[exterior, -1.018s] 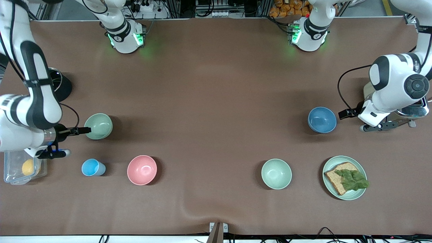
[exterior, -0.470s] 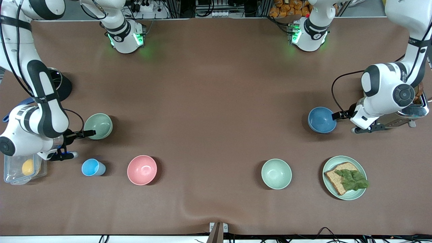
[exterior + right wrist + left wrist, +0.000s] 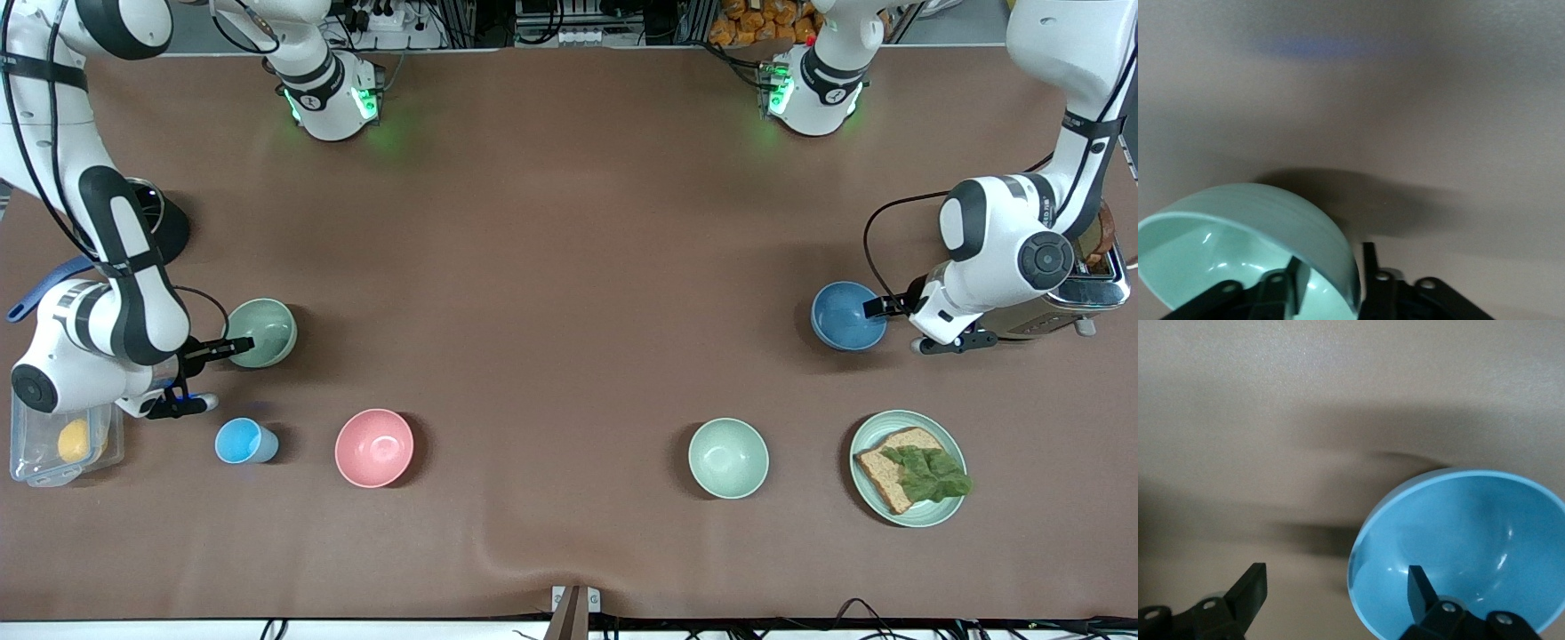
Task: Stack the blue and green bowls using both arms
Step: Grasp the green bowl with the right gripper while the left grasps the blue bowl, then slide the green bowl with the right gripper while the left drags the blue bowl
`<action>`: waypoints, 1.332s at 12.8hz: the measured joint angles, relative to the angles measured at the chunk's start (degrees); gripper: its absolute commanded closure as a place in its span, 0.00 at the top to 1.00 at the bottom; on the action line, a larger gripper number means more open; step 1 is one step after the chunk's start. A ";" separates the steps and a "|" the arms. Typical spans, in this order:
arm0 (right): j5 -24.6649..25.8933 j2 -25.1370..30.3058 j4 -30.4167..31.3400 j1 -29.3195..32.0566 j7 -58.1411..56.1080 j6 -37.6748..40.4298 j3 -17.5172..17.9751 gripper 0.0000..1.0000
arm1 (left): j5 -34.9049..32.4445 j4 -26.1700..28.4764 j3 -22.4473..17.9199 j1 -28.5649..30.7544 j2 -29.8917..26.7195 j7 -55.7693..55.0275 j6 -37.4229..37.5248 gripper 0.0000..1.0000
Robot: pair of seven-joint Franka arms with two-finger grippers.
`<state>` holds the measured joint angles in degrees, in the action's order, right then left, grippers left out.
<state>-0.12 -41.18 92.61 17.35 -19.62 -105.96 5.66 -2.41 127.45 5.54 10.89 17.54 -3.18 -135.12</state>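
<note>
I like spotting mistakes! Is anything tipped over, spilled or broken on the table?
Nothing stands out. The blue bowl, green bowl and the other dishes sit upright, unspilled. The left gripper and right gripper are each at a bowl's rim.

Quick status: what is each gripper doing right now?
Left gripper: open, fingers straddling the blue bowl rim.
Right gripper: fingers astride the green bowl rim, not clearly clamped.

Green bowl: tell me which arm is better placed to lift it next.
Right. The right gripper already straddles the green bowl's rim, one finger inside and one outside. The left gripper is at the blue bowl, toward the left arm's end of the table.
</note>
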 measured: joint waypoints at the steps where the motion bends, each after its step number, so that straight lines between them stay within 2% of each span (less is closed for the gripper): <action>1: -0.02 0.03 -0.05 0.00 -0.45 0.11 0.10 0.00 | 0.00 0.00 0.00 0.00 0.24 0.04 0.00 0.74; 2: -0.09 0.11 -0.13 0.00 -0.95 0.57 0.24 0.00 | 0.00 0.00 0.00 0.00 0.53 0.04 -0.02 0.68; 4: -0.13 0.53 -0.62 -0.07 -1.31 1.60 0.74 0.00 | 0.00 0.00 0.02 0.00 1.01 0.08 -0.15 0.43; 8: -0.15 3.52 -3.23 -0.52 -1.34 6.16 3.73 0.00 | 0.00 -0.01 0.03 0.00 1.62 0.09 -0.43 0.04; 10: -0.22 5.84 -3.54 -0.54 -1.34 8.26 6.16 0.00 | 0.01 -0.03 0.05 0.00 1.84 0.09 -0.63 0.00; 12: -0.94 6.86 -3.53 -0.59 -1.28 8.77 10.29 0.00 | 0.56 -0.51 0.31 0.00 1.31 1.03 -0.38 0.00; 14: -3.77 6.93 -3.57 -1.00 -1.19 8.58 14.80 0.00 | 0.56 -0.64 0.32 0.00 1.33 1.03 -0.44 0.00; 15: -4.64 6.94 -3.59 -2.11 -1.16 7.94 16.24 0.00 | 0.56 -0.98 0.32 0.00 1.32 1.03 -0.53 0.00; 17: -5.25 6.93 -3.64 -6.47 -0.14 5.12 16.95 0.00 | 0.56 -2.31 0.34 0.02 1.17 1.03 -0.67 0.00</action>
<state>-5.37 -34.25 88.97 10.88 -19.76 -100.84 22.61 -1.86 125.13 5.88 10.91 18.72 -2.16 -135.80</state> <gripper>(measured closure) 0.956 0.943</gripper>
